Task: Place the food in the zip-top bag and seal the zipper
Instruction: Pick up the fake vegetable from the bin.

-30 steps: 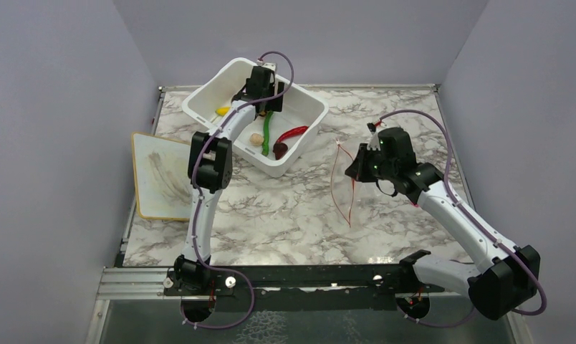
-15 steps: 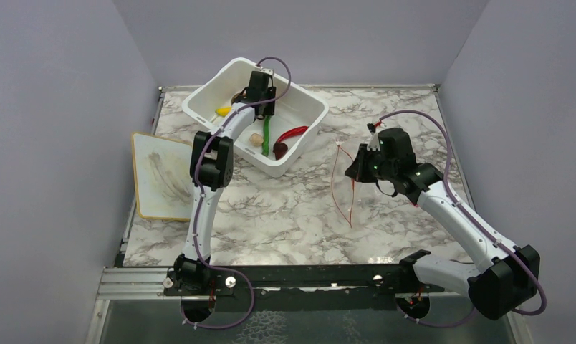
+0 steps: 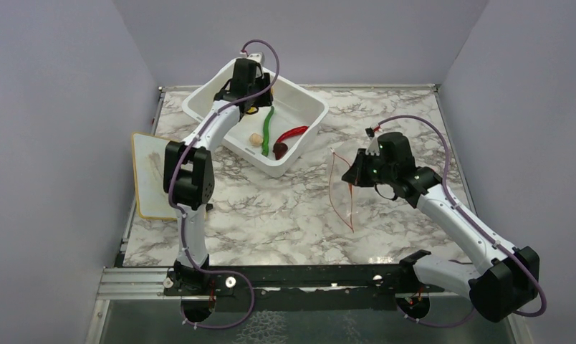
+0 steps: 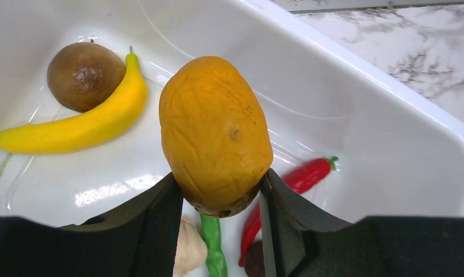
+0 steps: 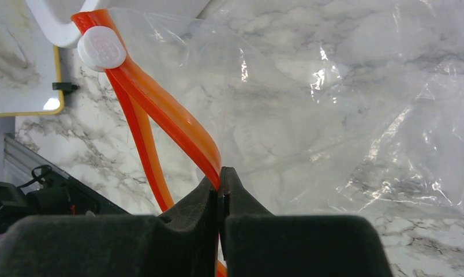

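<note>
The left hand (image 4: 221, 187) is gripping the orange fruit (image 4: 215, 133) just above the white tub (image 4: 391, 115), where the banana (image 4: 74, 127), brown ball (image 4: 82, 75) and red chili (image 4: 302, 176) are lying. The right hand (image 5: 220, 179) is pinching the zipper (image 5: 160, 107), holding the zip-top bag (image 5: 333, 115) over the counter (image 3: 285, 208). The bag is looking empty and unsealed.

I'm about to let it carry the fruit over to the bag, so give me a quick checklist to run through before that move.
1. Grip on the orange fruit by the left gripper, both fingers touching it: ok.
2. Fruit raised off the banana and brown ball in the white tub: ok.
3. Hold of the right gripper, shut on the zipper: ok.
4. Mouth of the zip-top bag open, its two strips parted: ok.
5. Mouth wide enough for the fruit: cannot tell.
</note>
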`<move>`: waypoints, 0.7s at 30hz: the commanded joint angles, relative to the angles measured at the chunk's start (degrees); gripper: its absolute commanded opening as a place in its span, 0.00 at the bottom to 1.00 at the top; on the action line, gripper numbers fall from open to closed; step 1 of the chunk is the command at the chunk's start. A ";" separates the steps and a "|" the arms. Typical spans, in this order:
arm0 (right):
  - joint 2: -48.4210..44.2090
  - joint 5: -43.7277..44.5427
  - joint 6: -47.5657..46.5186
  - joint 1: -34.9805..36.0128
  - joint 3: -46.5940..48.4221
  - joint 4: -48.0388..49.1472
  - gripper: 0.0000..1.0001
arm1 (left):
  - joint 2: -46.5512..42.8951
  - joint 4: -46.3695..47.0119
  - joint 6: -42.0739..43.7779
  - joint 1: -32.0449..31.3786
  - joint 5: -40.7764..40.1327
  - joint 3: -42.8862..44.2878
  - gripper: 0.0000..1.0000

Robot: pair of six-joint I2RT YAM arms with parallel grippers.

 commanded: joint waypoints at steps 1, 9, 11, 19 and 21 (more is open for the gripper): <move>-1.14 -3.28 1.93 0.03 -0.37 3.44 0.01 | -7.32 1.17 -3.23 -0.09 6.47 -6.02 0.28; -0.11 -5.61 6.64 0.06 -0.62 6.45 0.01 | -20.21 1.79 -6.24 -2.71 15.99 -18.35 0.28; 0.54 -5.90 7.31 0.06 -0.59 7.41 0.01 | -23.86 1.98 -6.56 -3.92 17.96 -21.80 0.27; 2.98 -6.58 8.25 0.06 0.76 8.97 0.01 | -38.94 4.41 -7.43 -9.70 27.70 -36.11 0.27; 3.38 -7.01 8.37 0.06 1.22 8.70 0.01 | -41.94 4.83 -7.58 -11.55 29.59 -38.66 0.27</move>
